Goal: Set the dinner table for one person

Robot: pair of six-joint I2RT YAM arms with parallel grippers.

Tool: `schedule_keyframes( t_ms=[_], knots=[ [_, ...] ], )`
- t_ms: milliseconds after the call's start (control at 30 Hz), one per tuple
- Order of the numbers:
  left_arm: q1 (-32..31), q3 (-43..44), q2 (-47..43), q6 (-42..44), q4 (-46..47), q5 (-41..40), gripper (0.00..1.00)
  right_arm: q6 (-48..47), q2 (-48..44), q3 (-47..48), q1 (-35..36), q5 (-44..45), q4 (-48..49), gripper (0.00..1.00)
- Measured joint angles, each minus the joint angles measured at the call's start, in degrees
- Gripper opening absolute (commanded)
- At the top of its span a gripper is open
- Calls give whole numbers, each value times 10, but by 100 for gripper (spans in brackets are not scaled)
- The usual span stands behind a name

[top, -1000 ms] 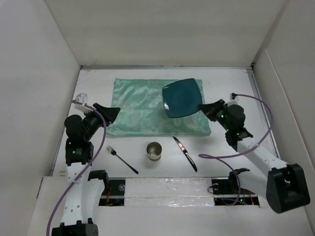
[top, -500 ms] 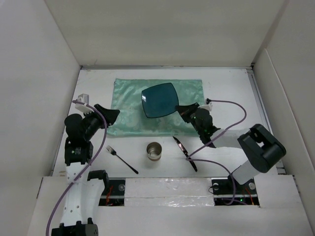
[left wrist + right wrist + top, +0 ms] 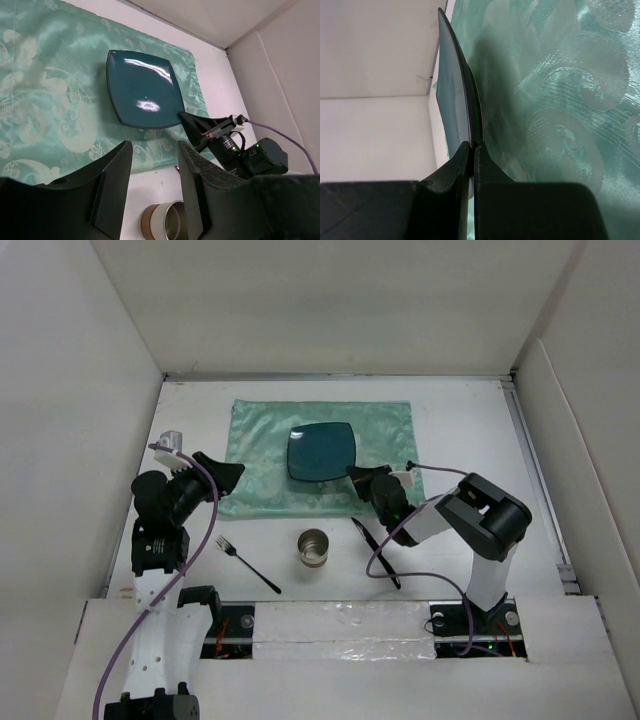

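The dinner table fills the white-walled bay, with the mint cloth at its centre-back.
The right gripper pinches the rim of the teal plate over the cloth. The left gripper is spread by the cloth's left edge. The fork, cup and knife lie nearer.

The plate is glossy dark teal. The cloth is shiny mint green with paler swirls. The table is matte white, the fork and knife black.
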Motion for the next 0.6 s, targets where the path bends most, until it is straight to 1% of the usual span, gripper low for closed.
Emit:
schedule_keyframes(
  t_ms=[33,100,133,233,400,600],
  knots=[
    [0,0,0,0,0,2,39,5,2,0,2,5,0,0],
    [1,0,0,0,0,4,38,16,4,0,4,11,-1,11],
    [1,0,0,0,0,5,39,23,5,0,6,14,0,20],
    [1,0,0,0,0,7,39,46,9,3,9,16,18,26],
    [1,0,0,0,1,8,38,84,41,3,9,8,74,28],
    [1,0,0,0,1,8,39,101,53,-6,9,-4,72,33]
  ],
)
